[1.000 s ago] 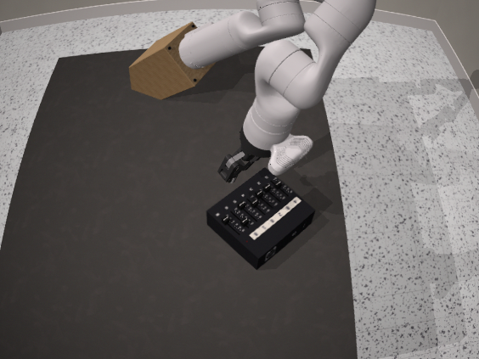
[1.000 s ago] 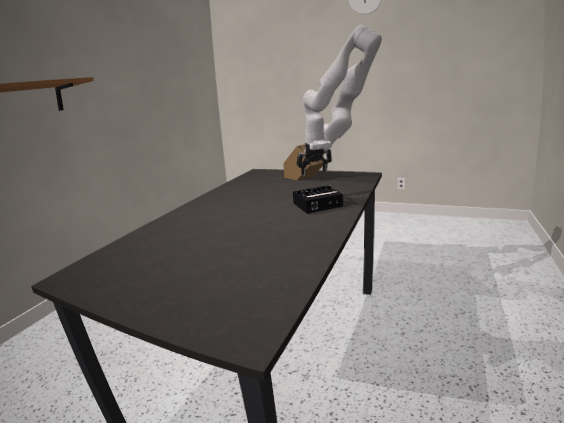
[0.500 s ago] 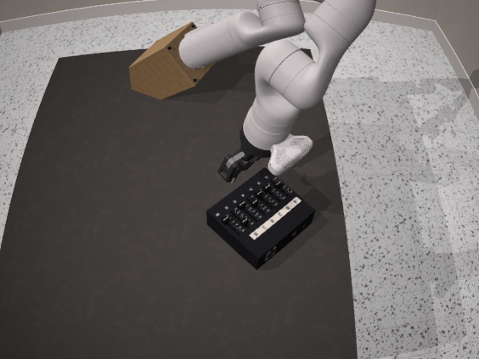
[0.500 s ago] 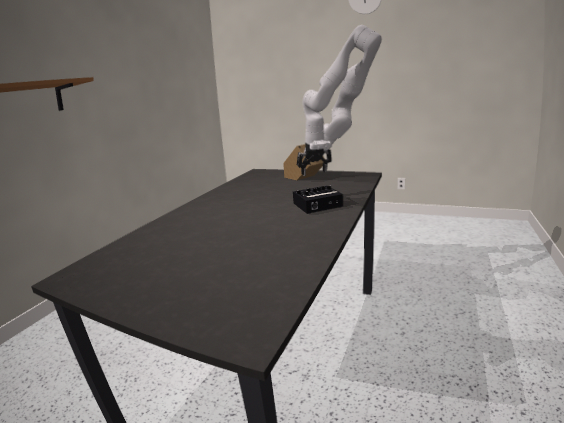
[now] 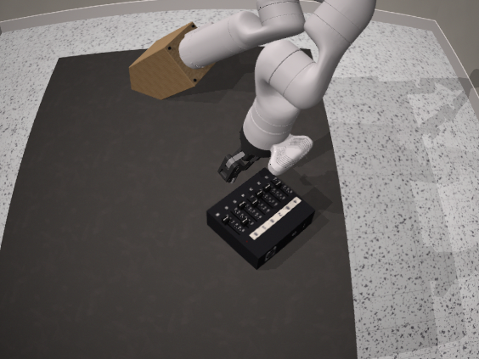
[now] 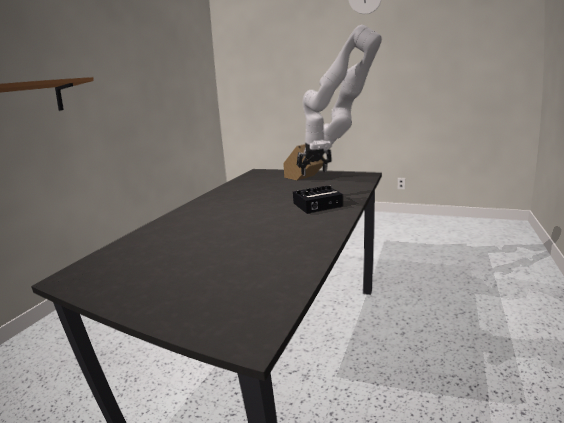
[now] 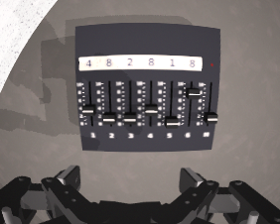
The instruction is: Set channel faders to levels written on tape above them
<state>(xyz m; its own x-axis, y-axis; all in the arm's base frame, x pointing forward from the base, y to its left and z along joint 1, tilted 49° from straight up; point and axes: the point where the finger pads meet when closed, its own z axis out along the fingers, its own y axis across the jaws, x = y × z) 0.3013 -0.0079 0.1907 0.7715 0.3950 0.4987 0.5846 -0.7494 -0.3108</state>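
The gripper (image 5: 231, 178) (image 6: 314, 171) (image 7: 129, 178) hung with fingers spread, the lighting desk (image 5: 278, 230) (image 6: 325, 205) (image 7: 149, 42) beyond their tips! Fader 2 (image 5: 267, 186) (image 7: 109, 118) and fader 4 (image 5: 255, 202) (image 7: 151, 109) sat well short of 8; the others looked near.

We are seeing the lighting desk (image 5: 272, 240) (image 6: 320, 204) (image 7: 149, 40) sitting on the table (image 5: 127, 230) (image 6: 210, 251) (image 7: 149, 173), with the wooden block (image 5: 159, 70) (image 6: 294, 167) standing behind it, well apart, under the arm's base end
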